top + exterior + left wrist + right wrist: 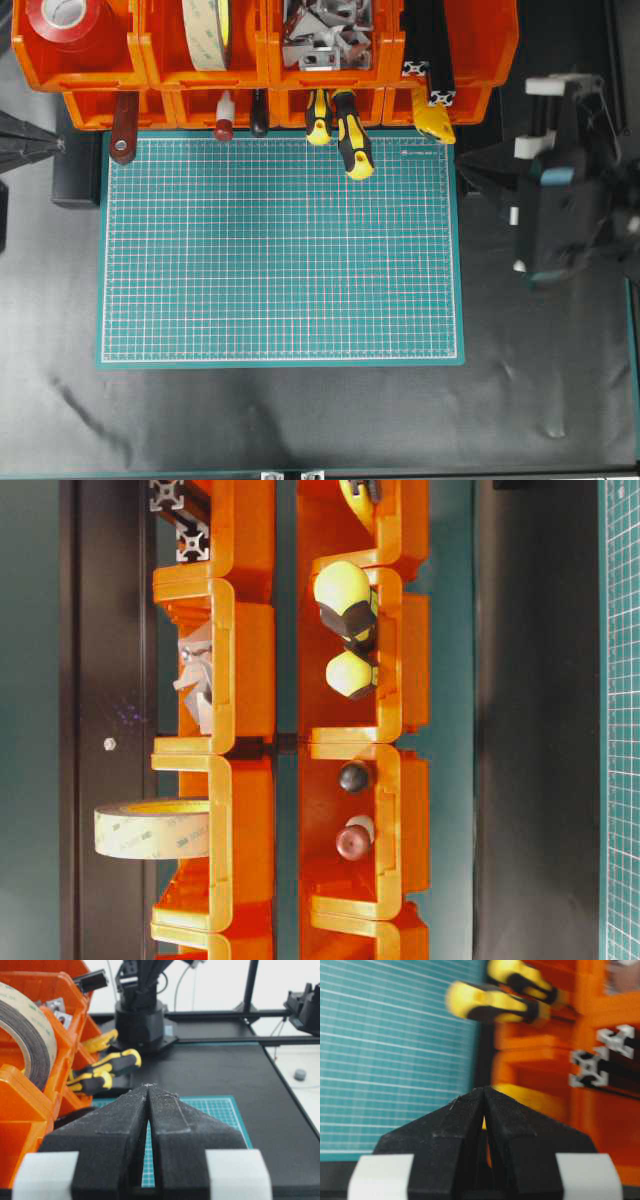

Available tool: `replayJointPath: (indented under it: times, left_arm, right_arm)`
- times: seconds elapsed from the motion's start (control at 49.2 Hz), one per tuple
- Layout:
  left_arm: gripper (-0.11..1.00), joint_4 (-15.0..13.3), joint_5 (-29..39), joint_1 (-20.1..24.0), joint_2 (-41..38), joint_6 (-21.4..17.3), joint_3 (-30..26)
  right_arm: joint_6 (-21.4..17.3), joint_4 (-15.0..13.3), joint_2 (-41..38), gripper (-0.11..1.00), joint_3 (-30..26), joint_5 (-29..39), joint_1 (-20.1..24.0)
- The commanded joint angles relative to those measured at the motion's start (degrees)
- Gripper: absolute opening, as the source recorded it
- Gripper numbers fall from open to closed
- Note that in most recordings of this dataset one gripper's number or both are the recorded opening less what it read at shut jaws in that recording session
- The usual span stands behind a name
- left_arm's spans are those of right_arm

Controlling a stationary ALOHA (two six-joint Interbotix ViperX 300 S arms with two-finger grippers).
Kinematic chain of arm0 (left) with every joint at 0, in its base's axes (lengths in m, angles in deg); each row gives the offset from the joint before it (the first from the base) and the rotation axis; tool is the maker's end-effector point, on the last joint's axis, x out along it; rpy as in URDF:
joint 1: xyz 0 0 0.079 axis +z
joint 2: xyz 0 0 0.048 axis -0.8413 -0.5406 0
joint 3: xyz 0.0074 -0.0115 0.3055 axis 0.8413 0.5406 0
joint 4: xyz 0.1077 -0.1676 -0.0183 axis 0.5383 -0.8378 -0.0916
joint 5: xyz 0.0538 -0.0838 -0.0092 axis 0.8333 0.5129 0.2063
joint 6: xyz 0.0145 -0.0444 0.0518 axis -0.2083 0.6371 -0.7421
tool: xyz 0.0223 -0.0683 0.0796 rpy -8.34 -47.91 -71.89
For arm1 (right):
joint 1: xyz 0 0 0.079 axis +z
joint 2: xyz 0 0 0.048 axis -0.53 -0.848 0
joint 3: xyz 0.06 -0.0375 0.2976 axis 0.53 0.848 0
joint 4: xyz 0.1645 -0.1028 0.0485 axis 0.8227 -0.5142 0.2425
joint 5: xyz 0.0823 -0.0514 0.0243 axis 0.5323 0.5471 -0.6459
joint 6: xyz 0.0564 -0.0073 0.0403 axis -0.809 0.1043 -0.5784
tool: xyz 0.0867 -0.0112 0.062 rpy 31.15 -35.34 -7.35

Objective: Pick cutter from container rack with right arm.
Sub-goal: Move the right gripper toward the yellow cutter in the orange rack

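Slim yellow cutter (433, 118), orange plastic rack (265, 62)

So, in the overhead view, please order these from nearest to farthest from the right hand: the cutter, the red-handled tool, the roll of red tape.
1. cutter, rack's right end, closest to the right hand.
2. red-handled tool, lower row, left of centre.
3. roll of red tape, top-left bin.

Repeated "3M" marks show faintly on the beige liner of the wide tape roll (150, 829) in the table-level view; mat print unreadable.
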Motion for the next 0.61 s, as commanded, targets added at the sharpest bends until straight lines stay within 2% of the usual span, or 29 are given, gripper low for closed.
replayJointPath:
  times: [0.0,0.061,0.142,0.345,0.589]
  left_arm:
    - [0.01,0.2,-0.2,-0.1,-0.3,0.3,-1.7]
    - [0.01,0.2,-0.2,-0.1,-0.3,0.3,-1.8]
    - [0.01,0.2,-0.2,0.0,-0.2,0.3,-1.7]
    - [0.01,0.2,-0.2,-0.1,-0.4,0.3,-1.6]
    - [0.01,0.2,-0.3,-0.4,-0.6,0.3,-1.4]
  right_arm:
    - [-6.7,-8.0,-1.8,0.01,-1.5,6.9,4.2]
    - [-10.8,-10.8,-3.0,0.01,-1.1,10.1,6.2]
    - [-14.7,-12.7,-4.6,0.01,0.0,12.7,8.1]
    - [-15.1,-13.1,-7.5,0.01,2.9,12.8,8.7]
    - [-15.2,-13.1,-6.9,0.02,6.0,10.6,8.7]
